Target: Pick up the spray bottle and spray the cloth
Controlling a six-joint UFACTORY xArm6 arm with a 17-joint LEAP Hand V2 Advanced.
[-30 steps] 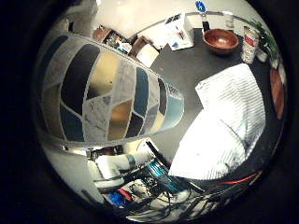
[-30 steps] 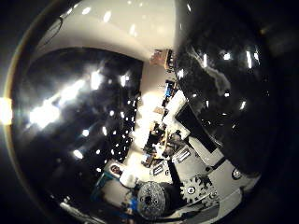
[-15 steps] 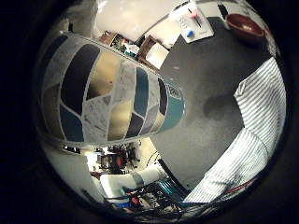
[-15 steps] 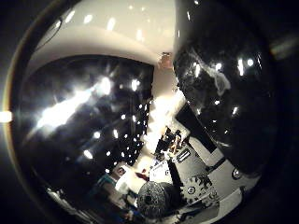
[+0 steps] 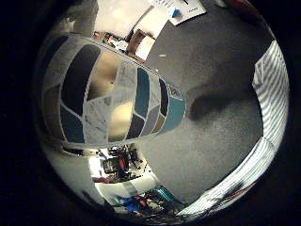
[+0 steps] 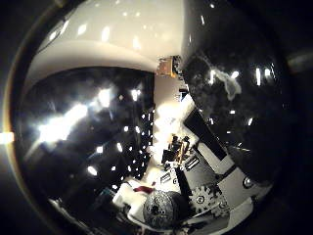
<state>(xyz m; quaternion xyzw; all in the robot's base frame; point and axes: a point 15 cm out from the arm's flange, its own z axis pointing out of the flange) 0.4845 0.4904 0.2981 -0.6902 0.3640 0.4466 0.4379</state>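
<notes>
The spray bottle (image 5: 108,103) fills much of the little finger side view, close against my palm. Its label is a pattern of dark blue, teal, gold and marbled white panels. It hangs above the dark grey table (image 5: 221,150) and casts a shadow there. The white striped cloth (image 5: 275,89) lies on the table, off to one side of the bottle. In the thumb side view, glossy dark surfaces crowd the lens, and white and geared parts of my hand (image 6: 195,205) show at the rim. The bottle keeps its place against the palm, held in my fingers.
A white box with a small blue thing on it lies on the table far from the cloth. Room furniture and boxes (image 5: 136,42) stand beyond the table's edge.
The view has swung over the table with the bottle fixed against the palm. The cloth now sits nearer the picture's edge, and the brown bowl has gone out of sight.
</notes>
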